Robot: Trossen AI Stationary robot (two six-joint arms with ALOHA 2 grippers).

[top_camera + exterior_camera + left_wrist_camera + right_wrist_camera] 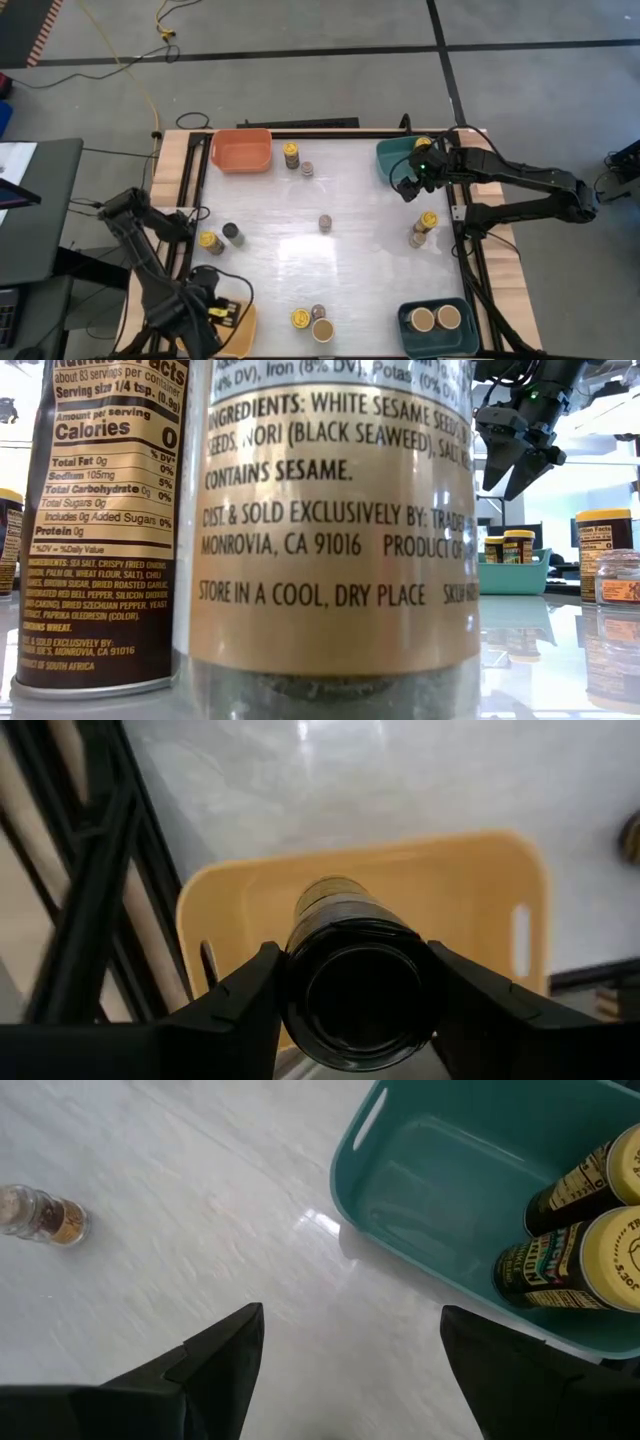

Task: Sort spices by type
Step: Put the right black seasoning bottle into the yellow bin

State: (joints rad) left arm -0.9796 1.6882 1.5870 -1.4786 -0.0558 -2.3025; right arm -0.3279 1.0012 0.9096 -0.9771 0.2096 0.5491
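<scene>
L gripper point(352, 985): clenched on a black-lidded jar point(352, 970), fingers point(240, 1000) pressed to both sides; you're hovering it over the yellow bin point(480, 870) at the near-left table corner.
R gripper point(350, 1350): jaws spread wide, nothing between them; you see it just beside the teal bin point(420, 1200) at the far right, above bare tabletop.
Teal bin contents: two yellow-lidded dark jars point(560, 1270), side by side, touching.
Second teal bin point(405, 322): near-right corner, two tan-lidded jars point(435, 319) inside.
Orange bin point(241, 150): far left; a yellow-lidded jar point(290, 154) and a small grey-topped jar point(307, 169) stand just beside it on the table.
Table centre: one small grey-topped jar point(325, 223) alone.
Left side: yellow-lidded jar point(210, 242) next to a dark-lidded jar point(233, 234).
Right edge: yellow-lidded jar point(428, 221) w/ a smaller jar point(417, 239) close by.
Near edge: yellow-lidded jar point(299, 319), small grey-topped jar point(318, 312), tan-lidded jar point(322, 330) clustered.
Label, big jar point(330, 530) in low view: "INGREDIENTS: WHITE SESAME SEED…", "NORI (BLACK SEAWEED)", "CONTAINS SESAME.", "DIST. & SOLD EXCLUSIVELY BY: TRADER…", "MONROVIA, CA 91016", "STORE IN A COOL, DRY PLACE".
Label, dark jar point(100, 520) beside it: "Calories 0", "Sodium 105mg", ingredients start "SEA SALT, CRISPY FRIED ONIONS"; "PRODUCT OF SOUTH AFRICA".
Lone jar point(45, 1215) in R wrist view: clear glass, brownish contents, standing upright; label unreadable.
</scene>
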